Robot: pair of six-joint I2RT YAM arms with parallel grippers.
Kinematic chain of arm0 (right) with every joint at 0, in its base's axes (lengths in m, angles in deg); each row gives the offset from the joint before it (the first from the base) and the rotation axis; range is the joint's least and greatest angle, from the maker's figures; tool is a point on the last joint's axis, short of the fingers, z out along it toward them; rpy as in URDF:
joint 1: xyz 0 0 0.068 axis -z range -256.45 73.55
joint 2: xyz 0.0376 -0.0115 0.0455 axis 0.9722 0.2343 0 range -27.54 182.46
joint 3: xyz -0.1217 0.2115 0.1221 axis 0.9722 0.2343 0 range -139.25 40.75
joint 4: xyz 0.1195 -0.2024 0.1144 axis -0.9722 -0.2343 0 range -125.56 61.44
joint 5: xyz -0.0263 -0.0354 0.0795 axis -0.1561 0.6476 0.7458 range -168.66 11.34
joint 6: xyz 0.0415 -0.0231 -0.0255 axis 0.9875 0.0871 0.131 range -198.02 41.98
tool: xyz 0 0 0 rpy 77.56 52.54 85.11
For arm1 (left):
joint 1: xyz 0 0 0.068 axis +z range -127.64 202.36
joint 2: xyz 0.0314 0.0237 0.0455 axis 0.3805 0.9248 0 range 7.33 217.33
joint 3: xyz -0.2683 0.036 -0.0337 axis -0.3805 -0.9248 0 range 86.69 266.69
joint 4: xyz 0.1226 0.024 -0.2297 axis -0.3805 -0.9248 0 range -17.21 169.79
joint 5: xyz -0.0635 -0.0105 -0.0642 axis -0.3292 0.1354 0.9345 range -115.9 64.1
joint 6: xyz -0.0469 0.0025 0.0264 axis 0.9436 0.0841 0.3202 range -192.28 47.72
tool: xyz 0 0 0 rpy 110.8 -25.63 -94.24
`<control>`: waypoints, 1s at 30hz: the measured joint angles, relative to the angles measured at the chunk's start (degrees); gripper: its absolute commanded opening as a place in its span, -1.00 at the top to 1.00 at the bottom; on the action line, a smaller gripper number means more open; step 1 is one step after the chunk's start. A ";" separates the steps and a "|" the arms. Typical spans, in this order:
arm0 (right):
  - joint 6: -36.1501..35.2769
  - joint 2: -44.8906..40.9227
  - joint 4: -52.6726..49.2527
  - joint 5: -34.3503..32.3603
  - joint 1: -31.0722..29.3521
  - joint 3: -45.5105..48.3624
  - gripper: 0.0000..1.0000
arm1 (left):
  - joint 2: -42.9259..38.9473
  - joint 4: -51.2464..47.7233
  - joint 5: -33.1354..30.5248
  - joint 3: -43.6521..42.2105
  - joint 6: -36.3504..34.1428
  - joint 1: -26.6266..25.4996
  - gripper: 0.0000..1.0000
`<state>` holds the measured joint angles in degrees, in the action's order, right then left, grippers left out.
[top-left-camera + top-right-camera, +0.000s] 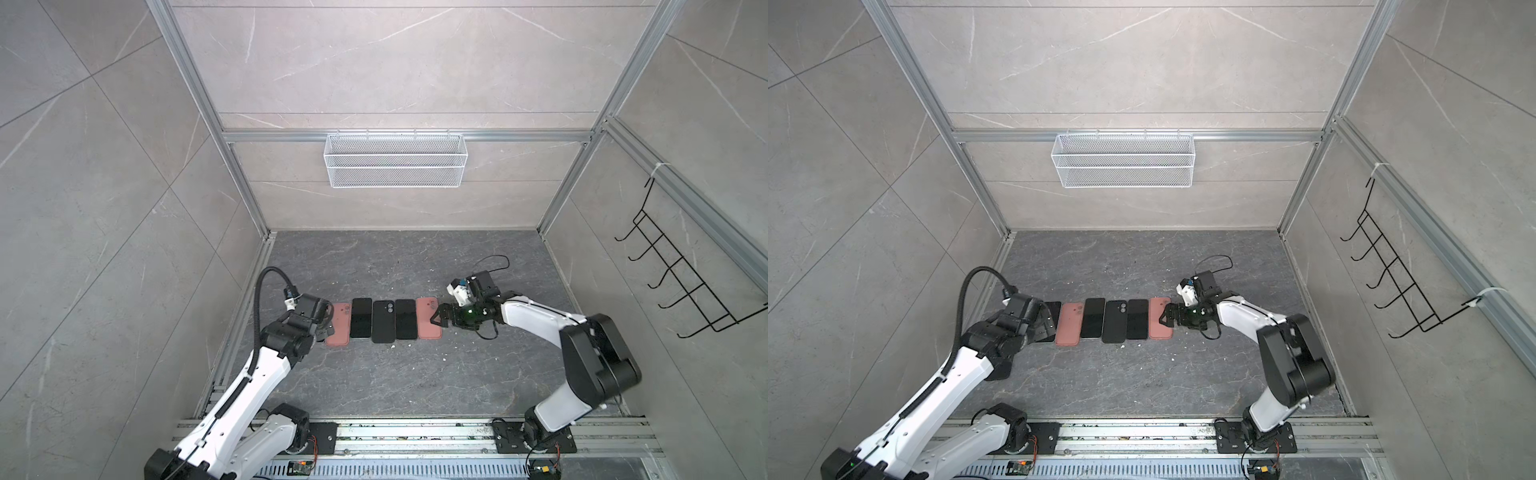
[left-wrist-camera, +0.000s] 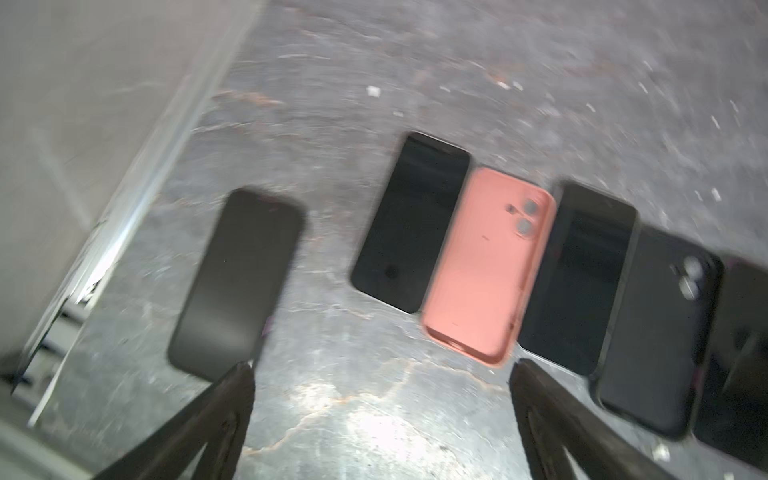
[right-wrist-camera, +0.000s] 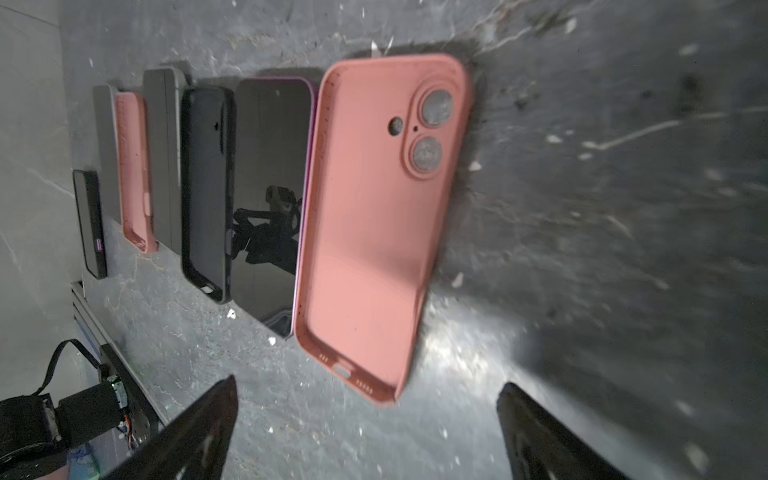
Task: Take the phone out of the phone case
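**Both grippers spread; pink case lies empty at the row's right end**

In both top views we see flat, round-cornered slabs laid side by side on the dark grey veined stone floor (image 1: pixel 395 374). Every long axis runs near to far. From the left, a top view shows:
- a matte salmon-pink case (image 1: pixel 337 326)
- a glossy black phone (image 1: pixel 360 318)
- a matte black case with two round lens holes (image 1: pixel 383 322)
- a second glossy black phone (image 1: pixel 405 319)
- the salmon-pink soft-looking phone case at the right end (image 1: pixel 429 318)

The left gripper (image 1: pixel 329 321) sits over the row's left end. The right gripper (image 1: pixel 435 321) is just beside the right-end case's right edge.

In the left wrist view, which is blurred, two dark tapered fingers (image 2: pixel 232 399) stand wide apart with only bare floor between them. Just beyond one tip lies the lone black phone (image 2: pixel 237 282). It is flat with its dark face up, and sits apart from the row, on its left.

In the right wrist view the fingers (image 3: pixel 199 428) are likewise spread and grip nothing. The right-end case lies open side up and empty. It has a smooth inside and a raised rim. Stone shows through the lens cut-outs at its far end, and the port slot is at its near end. A purple-edged black phone (image 3: pixel 270 199) lies tight against its left flank. The lone black phone appears far to the left, set nearer than the row.
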<state>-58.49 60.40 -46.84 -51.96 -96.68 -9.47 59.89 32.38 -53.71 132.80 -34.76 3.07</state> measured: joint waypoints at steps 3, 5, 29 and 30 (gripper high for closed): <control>1.49 -9.16 -0.31 -1.73 -1.77 0.83 -0.99 | -1.14 -0.31 -0.70 -0.94 1.44 7.30 -1.00; 2.38 -12.70 0.52 -1.90 -4.48 0.70 -0.99 | -0.81 0.26 0.52 -2.67 2.84 13.86 -1.00; -0.11 -7.52 -3.15 2.73 -8.92 -7.85 -0.99 | -2.89 5.62 20.98 -20.57 28.87 41.68 -1.00; -0.22 -7.26 -3.30 2.82 -8.94 -8.35 -0.99 | -1.40 6.64 21.29 -20.65 28.61 42.21 -1.00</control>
<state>-58.71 53.15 -50.14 -49.14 -105.62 -17.82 58.49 39.02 -32.42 112.14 -6.15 45.28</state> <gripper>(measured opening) 0.996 0.998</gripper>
